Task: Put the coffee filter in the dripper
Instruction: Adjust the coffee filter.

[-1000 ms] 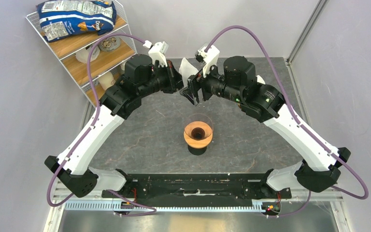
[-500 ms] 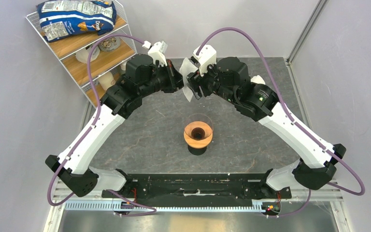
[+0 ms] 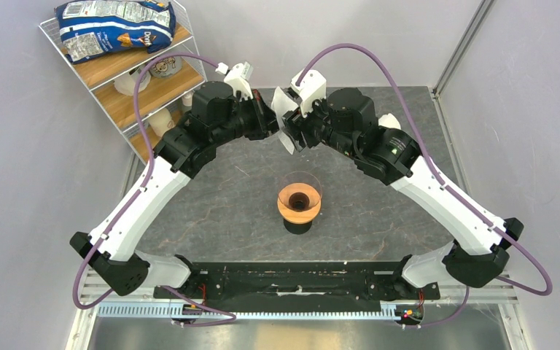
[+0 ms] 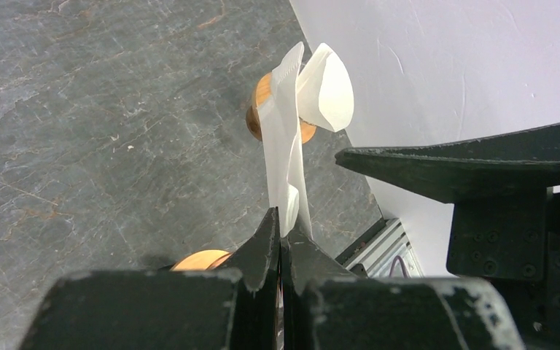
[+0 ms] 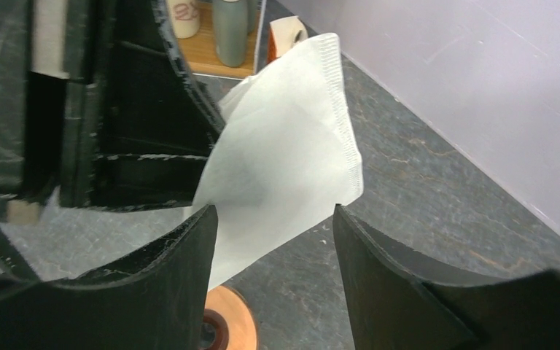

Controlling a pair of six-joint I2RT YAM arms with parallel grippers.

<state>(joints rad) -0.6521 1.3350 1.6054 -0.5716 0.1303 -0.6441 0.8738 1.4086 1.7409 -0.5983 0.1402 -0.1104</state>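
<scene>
Well, the grey stone table (image 3: 211, 197) carries everything, with a wire shelf rack (image 3: 127, 80) off its far left corner. The dripper (image 3: 299, 200), clear glass in a wooden collar, stands upright near the middle of the table, mouth up and with nothing in it.

The coffee filter (image 4: 284, 146) is well apart from it, held in the air over the far edge. My left gripper (image 4: 282, 240) is clamped on its edge partway along, and the pointed lower end hangs free. My right gripper (image 5: 273, 213) has its fingers apart on either side of the filter's wide part. The paper lies close to one finger (image 5: 189, 248), with a clear gap to the other.

I judge the filter very light, limp and easy to crease or tear. A pinch on the crimped seam (image 5: 343, 109) should hold best, since the seam is the stiffest part. A light squeeze across the sides may pop the cone open. It will flutter if I move fast.
</scene>
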